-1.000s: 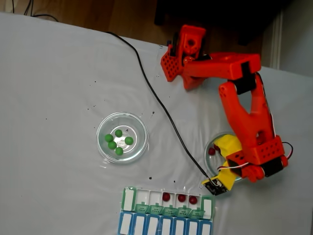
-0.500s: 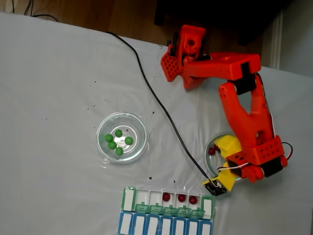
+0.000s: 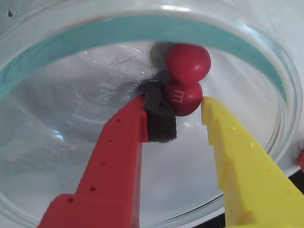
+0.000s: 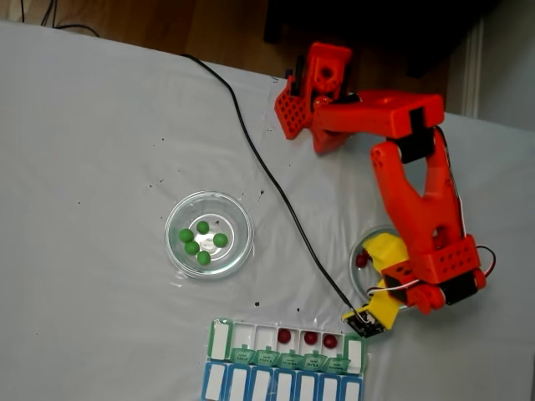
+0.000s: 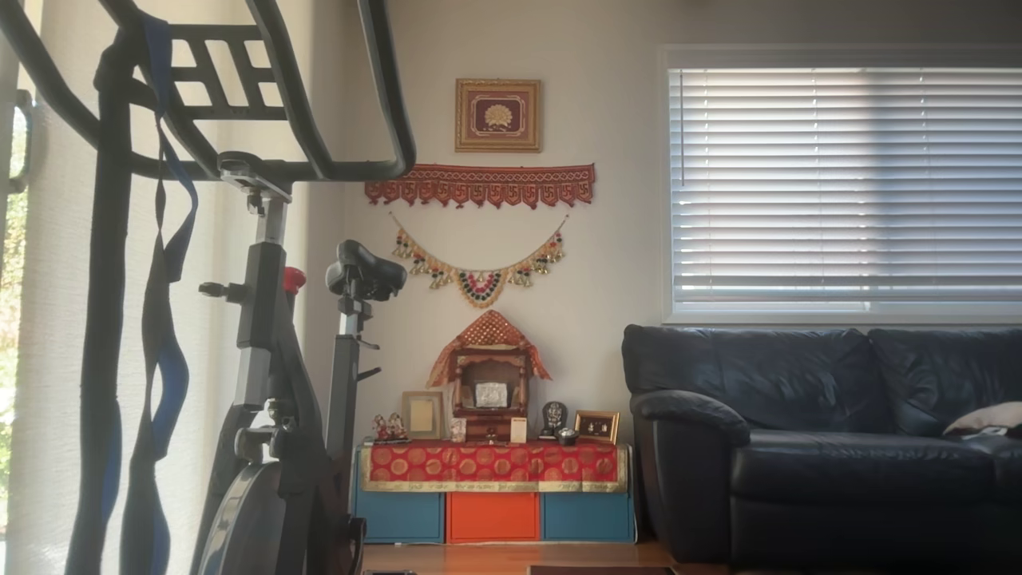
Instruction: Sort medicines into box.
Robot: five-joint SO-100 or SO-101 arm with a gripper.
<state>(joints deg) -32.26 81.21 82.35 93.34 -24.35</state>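
Since 1 s ago, only a slight shift is seen in the fixed view: the orange arm (image 4: 422, 225) has moved a little leftward over the right dish (image 4: 361, 249), while everything else has stayed put.

In the wrist view, the tool (image 3: 179, 114) is reached down inside the dish (image 3: 266, 52), its red finger with a dark foam pad (image 3: 159, 116) on the left and its yellow finger (image 3: 237, 156) on the right. The jaws are apart, with the lower of 2 red pills (image 3: 183, 97) sitting between the tips, touching the pad and just beside the yellow tip; a firm clamp cannot be confirmed. The second red pill (image 3: 187, 61) rests touching it, nearer to the camera.

In the fixed view, 1 red pill (image 4: 361, 260) is visible in the right dish beside the yellow finger. 5 green pills (image 4: 199, 240) lie clustered in the left dish (image 4: 242, 219), well apart from the arm. The box (image 4: 219, 338) lies at the bottom edge of the white worktop (image 4: 92, 150), with 3 red pills (image 4: 308, 338) in 3 adjoining open compartments of its upper row; a blue row (image 4: 280, 386) is below. A black cable (image 4: 267, 180) runs across the worktop to the tool.
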